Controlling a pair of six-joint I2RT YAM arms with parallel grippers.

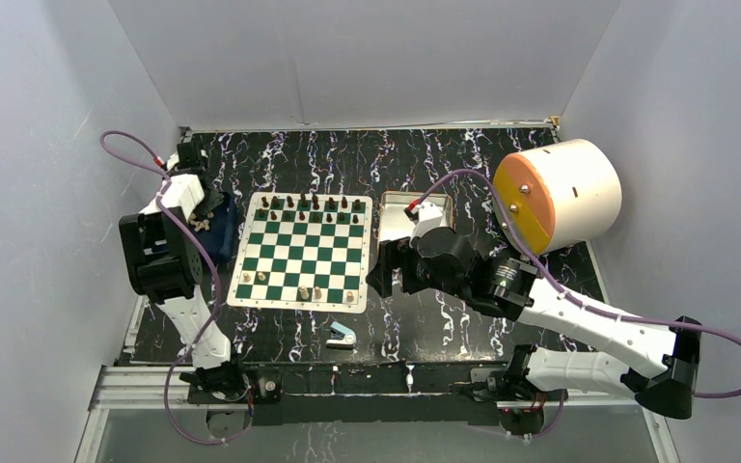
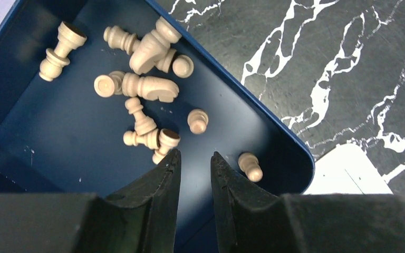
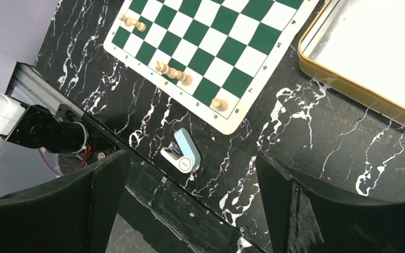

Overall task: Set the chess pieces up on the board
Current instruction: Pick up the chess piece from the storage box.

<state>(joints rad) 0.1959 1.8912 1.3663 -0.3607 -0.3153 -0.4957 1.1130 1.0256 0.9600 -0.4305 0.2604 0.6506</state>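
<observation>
Board: green-and-white mat (image 1: 299, 249) at table centre, dark pieces (image 1: 309, 203) along its far row, a few pale ones (image 3: 173, 72) on the near row.
Left gripper (image 2: 195, 155): hangs over the dark blue tray (image 2: 58, 137), jaws narrowly apart, nothing between them.
Tray pieces (image 2: 150, 87): pale, tumbled, mostly on their sides.
Right gripper (image 3: 190, 158): jaws wide apart, empty, over the table right of the board, near the silver tin (image 3: 348, 90).
Next pick: probably the lone pawn (image 2: 198, 120) ahead of the jaws. Open wider, straddle its stem, avoid its neighbours.
Views: only the left wrist resolves single tray pieces. Only the top view shows the 2 arms together.
</observation>
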